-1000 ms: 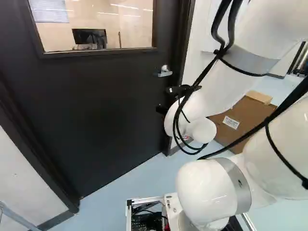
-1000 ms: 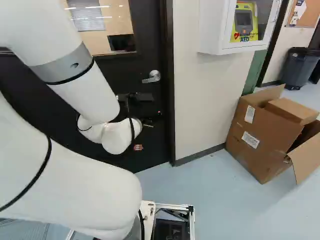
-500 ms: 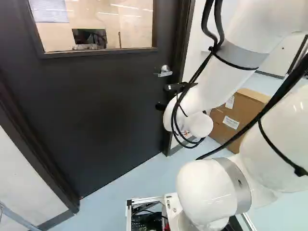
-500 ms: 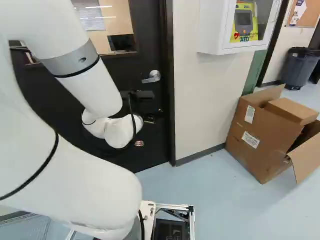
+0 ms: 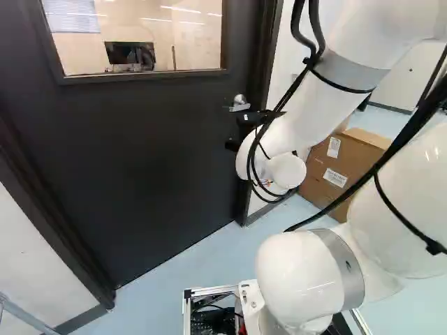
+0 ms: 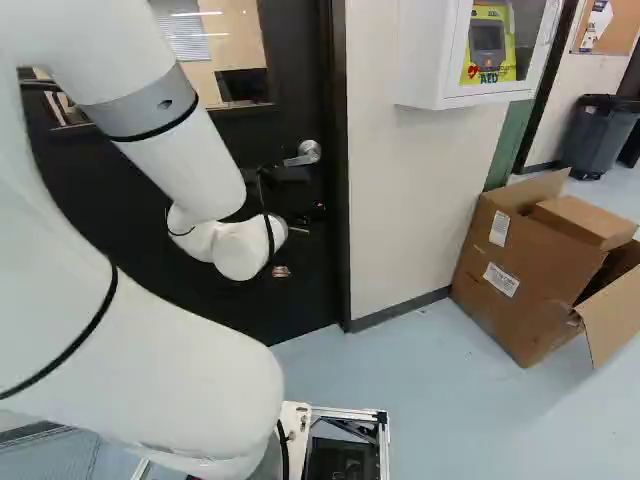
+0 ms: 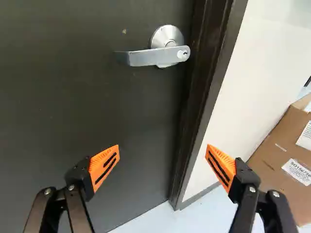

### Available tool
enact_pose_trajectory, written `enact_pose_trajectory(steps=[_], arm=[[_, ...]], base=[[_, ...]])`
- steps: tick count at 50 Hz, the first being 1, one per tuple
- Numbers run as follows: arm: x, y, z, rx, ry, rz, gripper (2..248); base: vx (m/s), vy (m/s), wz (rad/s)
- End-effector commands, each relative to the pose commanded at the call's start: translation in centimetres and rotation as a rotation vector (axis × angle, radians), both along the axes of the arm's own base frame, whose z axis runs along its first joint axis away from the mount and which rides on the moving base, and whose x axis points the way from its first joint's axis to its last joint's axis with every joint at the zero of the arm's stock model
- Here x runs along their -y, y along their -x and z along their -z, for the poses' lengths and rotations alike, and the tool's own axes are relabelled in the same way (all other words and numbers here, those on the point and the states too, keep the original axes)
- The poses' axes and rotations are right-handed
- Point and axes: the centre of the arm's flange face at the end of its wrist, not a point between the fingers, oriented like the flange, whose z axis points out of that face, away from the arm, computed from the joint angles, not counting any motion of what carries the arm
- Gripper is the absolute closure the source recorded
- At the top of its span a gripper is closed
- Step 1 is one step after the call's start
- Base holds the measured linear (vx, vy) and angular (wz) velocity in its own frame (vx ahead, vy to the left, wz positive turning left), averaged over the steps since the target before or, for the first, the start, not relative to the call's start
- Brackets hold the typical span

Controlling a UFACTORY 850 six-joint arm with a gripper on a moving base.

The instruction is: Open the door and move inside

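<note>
Silver metal, dead ahead, and it's the handle point(image 7: 155, 57)! It sits on the dark door point(image 5: 154, 153), close to the frame point(image 7: 198, 107), its lever reaching away from that frame, a keyhole point(image 7: 185, 52) at the frame end. The door stands shut in its frame, handle side and all.

And here's my gripper point(image 5: 251, 123), just below the handle by the left base view. Into the wrist view: my gripper point(image 7: 163, 154) is released, fingers spread wide, orange pads point(image 7: 104, 166) well apart, and the handle lies ahead of them, clear of both. One finger shows against the door below the lever, the other against the wall point(image 6: 405, 210) past the frame from the handle. My white arm point(image 5: 314, 115) bends down toward the door, its wrist lower than the handle.

Above the handle, the window point(image 5: 140, 31), a dark screen point(image 5: 130, 54) visible through it. Beyond the frame from the handle and higher up, a white cabinet point(image 6: 422, 55) on the wall. Lower than the handle on that same side, a brown box point(image 6: 510, 280) on the floor point(image 6: 430, 370), flaps open! Farther from the handle, a grey bin point(image 6: 598, 138).
</note>
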Motion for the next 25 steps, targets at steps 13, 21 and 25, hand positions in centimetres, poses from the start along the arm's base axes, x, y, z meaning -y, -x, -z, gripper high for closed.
enact_pose_trajectory(steps=[13,21,25], arm=[[-0.1,-0.7,-1.3,0.034,0.010,-0.017,3],[-0.1,-1.0,-2.1,0.055,0.020,-0.034,3],[-0.2,-1.2,-2.5,0.065,0.026,-0.044,3]], base=[[0.000,0.000,0.000],[0.000,0.000,0.000],[0.000,0.000,0.000]])
